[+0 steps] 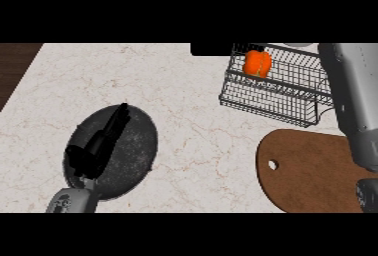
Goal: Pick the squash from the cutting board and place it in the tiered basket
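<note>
Marble-patterned counter (184,100) fills most of the head view, with a strip of dark wood (13,65) along its upper left corner. The right forearm (348,100), grey, runs up the right edge from the lower corner to the top. It passes over the right side of the cutting board and across the basket's right end. The right hand itself does not show, so its state cannot be told. The brown cutting board (317,175) lies at lower right with its hanging hole (272,164) toward the left rim, and nothing is seen resting on its visible surface. A dark round plate (136,150), speckled, sits at left, well apart from the board. The tiered basket (273,95), black wire, stands at upper right, just above the board's far edge. The left hand (96,145), black, lies over the plate on its grey left forearm (70,202), which enters from the lower edge. Its fingers are straight and apart, pointing up and to the right and holding nothing. Contact with the plate cannot be determined. The squash (258,64), orange, rests inside the basket near its upper left end, clear of both arms.
</note>
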### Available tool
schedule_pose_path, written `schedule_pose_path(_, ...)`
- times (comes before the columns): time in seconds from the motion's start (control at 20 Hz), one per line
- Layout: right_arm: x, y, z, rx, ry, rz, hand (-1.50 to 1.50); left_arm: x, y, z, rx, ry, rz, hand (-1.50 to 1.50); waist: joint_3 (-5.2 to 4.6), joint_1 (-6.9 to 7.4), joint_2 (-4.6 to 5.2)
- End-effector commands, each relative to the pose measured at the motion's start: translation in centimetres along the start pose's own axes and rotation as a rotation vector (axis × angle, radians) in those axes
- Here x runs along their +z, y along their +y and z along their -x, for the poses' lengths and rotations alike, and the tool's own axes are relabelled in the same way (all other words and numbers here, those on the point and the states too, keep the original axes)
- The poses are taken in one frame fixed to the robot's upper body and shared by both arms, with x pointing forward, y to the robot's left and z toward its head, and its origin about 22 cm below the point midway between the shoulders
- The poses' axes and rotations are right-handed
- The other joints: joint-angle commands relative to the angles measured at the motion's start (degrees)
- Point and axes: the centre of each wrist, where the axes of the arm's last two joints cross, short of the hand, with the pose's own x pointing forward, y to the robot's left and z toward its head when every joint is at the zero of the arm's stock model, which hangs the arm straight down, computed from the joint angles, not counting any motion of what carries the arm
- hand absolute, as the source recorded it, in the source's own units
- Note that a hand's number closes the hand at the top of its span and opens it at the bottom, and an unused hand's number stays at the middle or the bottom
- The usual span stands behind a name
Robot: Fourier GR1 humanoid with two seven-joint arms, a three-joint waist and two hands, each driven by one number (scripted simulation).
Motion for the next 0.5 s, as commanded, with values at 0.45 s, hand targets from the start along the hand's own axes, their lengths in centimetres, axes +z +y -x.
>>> schedule_pose_path(0.45,3.4,-11.2,1.3,-0.097,-0.138,0.667,-1.50,0.0,0.5,0.5,-0.012,-0.010,-0.015,0.00,-0.01,-0.43,0.35)
